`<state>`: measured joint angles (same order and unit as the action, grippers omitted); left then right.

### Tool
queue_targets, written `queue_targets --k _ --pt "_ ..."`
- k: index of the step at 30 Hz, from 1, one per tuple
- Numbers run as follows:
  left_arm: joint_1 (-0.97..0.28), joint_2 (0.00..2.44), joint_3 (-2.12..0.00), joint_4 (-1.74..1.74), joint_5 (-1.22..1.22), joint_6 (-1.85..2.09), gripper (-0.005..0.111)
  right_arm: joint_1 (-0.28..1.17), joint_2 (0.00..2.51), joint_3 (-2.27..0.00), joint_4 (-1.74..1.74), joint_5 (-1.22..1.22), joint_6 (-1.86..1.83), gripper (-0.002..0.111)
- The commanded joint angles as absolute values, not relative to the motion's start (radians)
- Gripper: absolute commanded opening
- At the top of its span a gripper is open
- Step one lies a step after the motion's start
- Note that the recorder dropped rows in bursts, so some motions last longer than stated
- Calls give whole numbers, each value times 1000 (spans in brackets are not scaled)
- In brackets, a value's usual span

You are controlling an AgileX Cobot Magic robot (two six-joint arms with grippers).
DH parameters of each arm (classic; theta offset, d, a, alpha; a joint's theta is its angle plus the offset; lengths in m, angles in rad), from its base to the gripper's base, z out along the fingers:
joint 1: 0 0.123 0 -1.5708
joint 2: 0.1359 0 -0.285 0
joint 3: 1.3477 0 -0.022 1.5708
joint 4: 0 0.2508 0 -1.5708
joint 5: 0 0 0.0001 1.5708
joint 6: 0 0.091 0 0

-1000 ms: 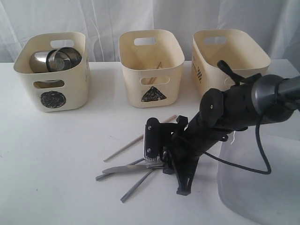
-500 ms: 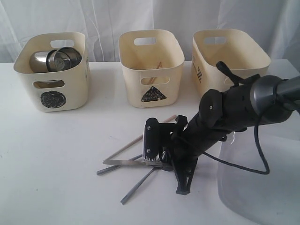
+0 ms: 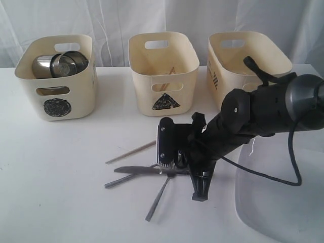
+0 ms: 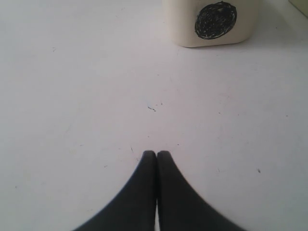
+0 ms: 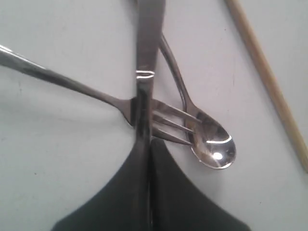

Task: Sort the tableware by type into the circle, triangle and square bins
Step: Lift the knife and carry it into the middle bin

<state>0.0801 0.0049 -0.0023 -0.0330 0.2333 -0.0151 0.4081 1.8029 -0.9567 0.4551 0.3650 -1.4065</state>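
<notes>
My right gripper [image 3: 170, 169] [image 5: 147, 144] is shut on the steel knife [image 3: 139, 170] [image 5: 147, 57], low over the table, and the blade runs straight out from the jaws. Under the knife lie a fork [image 5: 67, 82] [image 3: 157, 198] and a spoon [image 5: 211, 144] [image 3: 119, 181]. A wooden chopstick [image 3: 130, 152] [image 5: 267, 82] lies just beyond them. The circle bin [image 3: 56, 81] [image 4: 211, 24] holds steel bowls [image 3: 61, 63]. The triangle bin [image 3: 163, 76] and the square bin [image 3: 243, 63] stand to its right. My left gripper [image 4: 156, 153] is shut and empty over bare table.
A large clear plastic container [image 3: 276, 202] lies at the front right, partly under my right arm's cable. The three bins stand in a row along the back of the white table, in front of a white curtain.
My right gripper has closed on the knife. The arm rose slightly, and the cutlery and the chopstick slid and turned on the table.
</notes>
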Motion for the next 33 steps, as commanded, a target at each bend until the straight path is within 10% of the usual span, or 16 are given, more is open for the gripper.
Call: queue_targets --k 1,6,14,33 --pt "79 0 0 -41 233 -21 0 408 1807 -956 455 367 -1410 0" --pt "79 0 0 -41 233 -21 0 408 1807 -956 598 345 -1413 2" --pt "79 0 0 -41 233 -21 0 411 1807 -956 703 437 -1619 34" --pt "79 0 0 -41 233 -21 0 411 1865 -956 654 364 -1535 34"
